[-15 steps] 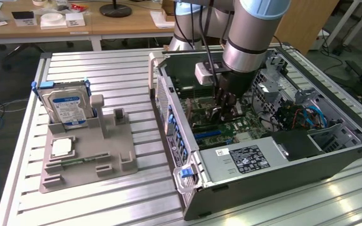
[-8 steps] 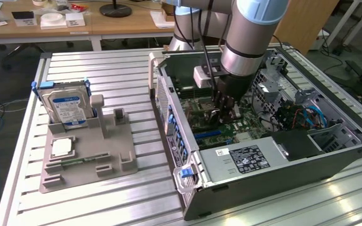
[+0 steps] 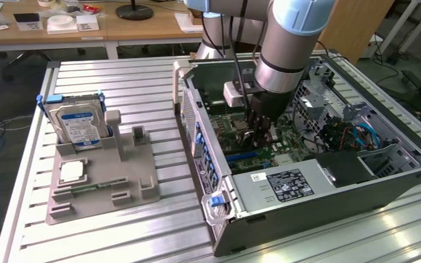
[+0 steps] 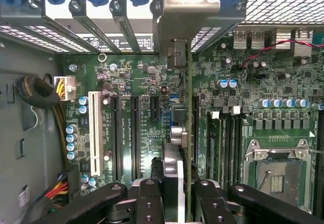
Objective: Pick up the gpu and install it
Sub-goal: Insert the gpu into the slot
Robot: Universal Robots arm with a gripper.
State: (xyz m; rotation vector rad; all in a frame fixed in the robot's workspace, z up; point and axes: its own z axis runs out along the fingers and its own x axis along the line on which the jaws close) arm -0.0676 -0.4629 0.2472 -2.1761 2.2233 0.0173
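black claw [image 4: 175, 201] clamped on thin dark gpu card [image 4: 177, 127] with silver metal bracket, card edge-on inside open grey computer case [image 3: 306, 192], over green motherboard [image 4: 131, 82], beside long black expansion slots [image 4: 135, 133]

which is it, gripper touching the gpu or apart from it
Touching. In the wrist view the gripper has its fingers pressed against both faces of the edge-on gpu, with no gap.

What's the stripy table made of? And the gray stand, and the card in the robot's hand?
The table looks like bare aluminium: pale silver slats, dull glare. The gray stand seems matte plastic: even color, no shine. The gpu, gripped by the hand, shows a silvery metal bracket; edge-on, the rest is unclear.
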